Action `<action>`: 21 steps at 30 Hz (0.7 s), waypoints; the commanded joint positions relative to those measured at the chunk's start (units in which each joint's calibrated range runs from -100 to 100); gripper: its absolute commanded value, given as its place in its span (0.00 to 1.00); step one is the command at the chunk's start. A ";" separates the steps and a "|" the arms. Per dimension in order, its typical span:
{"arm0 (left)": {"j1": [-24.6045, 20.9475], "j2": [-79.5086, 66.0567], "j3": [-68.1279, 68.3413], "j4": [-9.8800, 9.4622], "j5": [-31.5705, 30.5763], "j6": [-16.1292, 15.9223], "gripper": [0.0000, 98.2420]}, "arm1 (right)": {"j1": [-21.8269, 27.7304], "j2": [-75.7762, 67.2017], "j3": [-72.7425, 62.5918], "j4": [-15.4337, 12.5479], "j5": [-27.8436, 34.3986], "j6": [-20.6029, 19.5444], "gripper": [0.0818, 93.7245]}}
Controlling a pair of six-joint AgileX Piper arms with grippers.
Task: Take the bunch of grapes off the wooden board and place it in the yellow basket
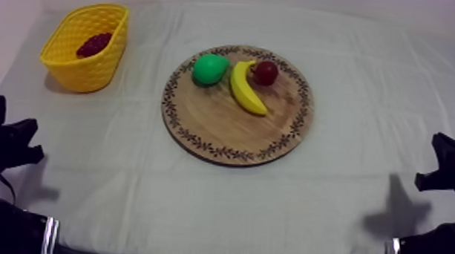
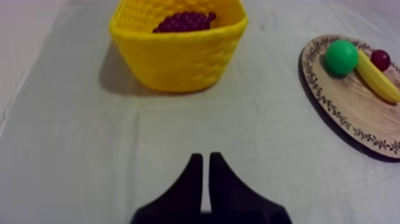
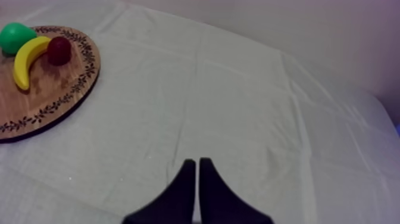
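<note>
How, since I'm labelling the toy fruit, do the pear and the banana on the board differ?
The pear is green, the banana yellow. The pear is rounded and compact; the banana is long and curved. The pear sits at one end of the row, the banana between it and the small red fruit. Both rest on the wooden board.

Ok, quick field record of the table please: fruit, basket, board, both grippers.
bunch of grapes: in the yellow basket
wooden board: holds pear, banana, small red fruit
left gripper: shut, empty, facing the basket
right gripper: shut, empty, beside the board
task state: grapes already in basket
</note>
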 commanded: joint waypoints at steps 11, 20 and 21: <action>0.15 -10.64 1.90 -1.06 -4.81 -3.21 0.00 | -0.01 0.02 -0.01 -0.01 -0.03 0.00 0.00; 0.52 -11.98 2.61 -4.45 -5.31 7.25 0.00 | -0.01 0.02 -0.01 -0.01 -0.03 0.00 0.00; 0.52 -12.00 2.64 -4.55 -5.31 7.83 0.00 | -0.01 0.02 -0.01 -0.01 -0.03 0.00 0.00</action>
